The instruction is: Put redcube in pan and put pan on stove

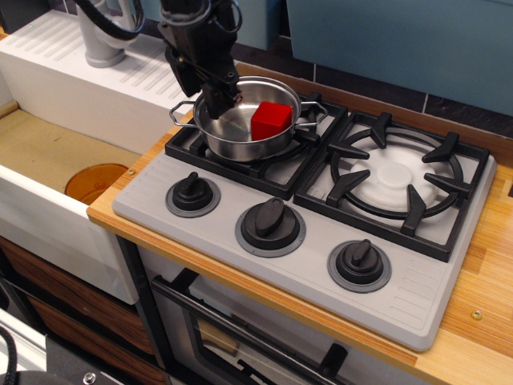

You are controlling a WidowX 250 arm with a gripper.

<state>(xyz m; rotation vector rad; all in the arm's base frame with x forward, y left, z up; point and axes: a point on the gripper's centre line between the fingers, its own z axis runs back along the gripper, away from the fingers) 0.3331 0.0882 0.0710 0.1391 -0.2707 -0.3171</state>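
Pan [240,132]: sits level on left burner grate of stove [304,224].
Cube [271,120]: red, inside pan, right half.
Gripper [220,100]: at pan's left rim; grip state unclear.

The pan [240,132], shallow, round and shiny steel with a wire loop handle on each side, sits level on the left grate of the stove [313,216], toward the worktop's back left corner. The redcube [271,120] lies inside it against the right wall. The stove, grey with two black grates and three black knobs, lies along the worktop's front edge.
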